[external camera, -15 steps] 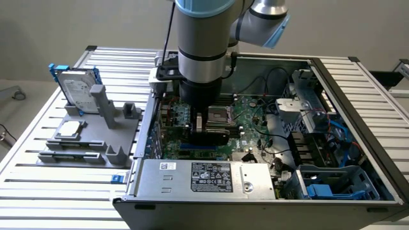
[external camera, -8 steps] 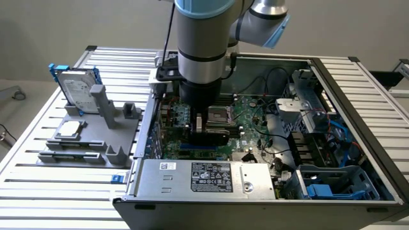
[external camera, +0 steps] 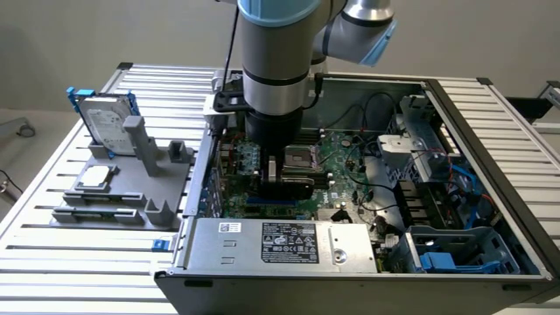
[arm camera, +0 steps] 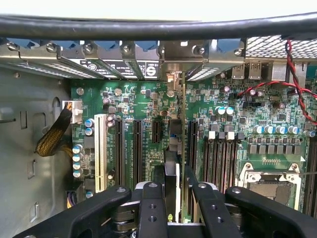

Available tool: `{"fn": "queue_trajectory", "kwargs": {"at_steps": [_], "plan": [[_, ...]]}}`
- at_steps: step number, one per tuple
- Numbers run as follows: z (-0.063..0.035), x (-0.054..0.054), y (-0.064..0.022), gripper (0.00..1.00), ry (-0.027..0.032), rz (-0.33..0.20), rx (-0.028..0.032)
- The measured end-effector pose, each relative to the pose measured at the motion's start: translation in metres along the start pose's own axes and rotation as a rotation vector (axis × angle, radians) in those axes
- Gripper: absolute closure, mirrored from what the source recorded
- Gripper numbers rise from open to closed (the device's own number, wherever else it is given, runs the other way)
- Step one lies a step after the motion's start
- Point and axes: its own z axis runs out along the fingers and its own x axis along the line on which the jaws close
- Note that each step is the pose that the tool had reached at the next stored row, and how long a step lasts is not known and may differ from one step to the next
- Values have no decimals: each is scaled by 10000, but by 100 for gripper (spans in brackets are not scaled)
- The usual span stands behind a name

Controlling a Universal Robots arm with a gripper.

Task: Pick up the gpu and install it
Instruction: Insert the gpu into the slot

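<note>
- The gripper (external camera: pixel 282 167), a black two-fingered claw on the grey-and-blue arm, reaches down into the open black computer case (external camera: pixel 490 131) and pinches the gpu (external camera: pixel 293 180) between its fingers (arm camera: pixel 151 208).
- The gpu (arm camera: pixel 172 166) is a thin flat card standing on edge. In the exterior view it shows a black face. In the wrist view it appears edge-on, as a narrow green board line beside a darker black body.
- Its far end meets a silver metal bracket at the row of perforated rear slot covers (arm camera: pixel 104 64).
- The card sits over the green motherboard (external camera: pixel 350 151), in line with the long black expansion slots (arm camera: pixel 136 148) and just beside the silver square processor socket (external camera: pixel 298 156), which lies toward twelve o'clock of it in the exterior view.
- Whether the card's edge is fully pressed into a slot cannot be told.
- At six o'clock of the card in the exterior view lies the silver boxed power supply (external camera: pixel 280 243) with its black label.
- At nine o'clock of the case, on the exterior view's left, a grey moulded holder (external camera: pixel 122 197) rests on the ribbed aluminium table (external camera: pixel 52 249).
- The holder carries a silver hard drive in a blue frame (external camera: pixel 107 125) and, toward six o'clock of that drive, a small square silver chip (external camera: pixel 96 174).
</note>
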Motion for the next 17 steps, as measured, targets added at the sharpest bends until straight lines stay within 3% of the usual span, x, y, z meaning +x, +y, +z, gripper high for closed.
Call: {"fn": "queue_trajectory", "kwargs": {"at_steps": [10, 17], "plan": [[42, 0, 4, 74, -9, -2, 49], [58, 0, 9, 74, 1, -2, 46]]}}
